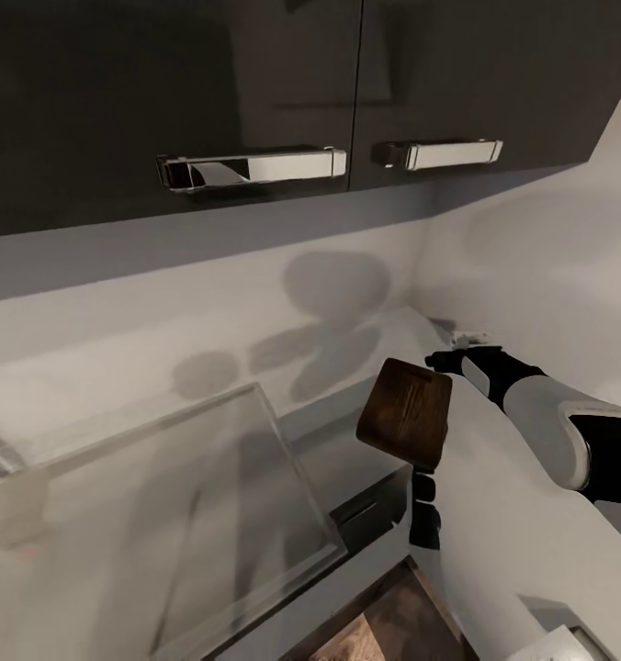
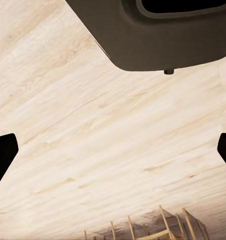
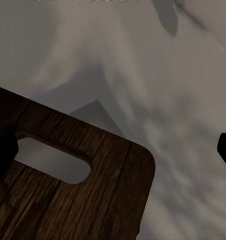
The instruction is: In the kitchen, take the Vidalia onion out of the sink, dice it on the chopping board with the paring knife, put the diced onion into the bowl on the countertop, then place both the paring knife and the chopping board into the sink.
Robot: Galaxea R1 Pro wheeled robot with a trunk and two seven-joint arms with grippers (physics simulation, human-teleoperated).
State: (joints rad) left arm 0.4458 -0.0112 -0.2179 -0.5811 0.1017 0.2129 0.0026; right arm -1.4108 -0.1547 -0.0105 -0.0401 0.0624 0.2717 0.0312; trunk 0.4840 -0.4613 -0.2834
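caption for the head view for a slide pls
Right gripper is open at the dark wooden chopping board resting on the grey countertop, beneath dark wall cabinets with chrome handles.

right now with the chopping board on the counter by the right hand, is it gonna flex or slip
The chopping board looks like solid dark wood, so it probably stays stiff. The right hand seems to be open near one end, with the board lying on the counter, so there is no grip for it to slip from. The handle slot near that end might help.
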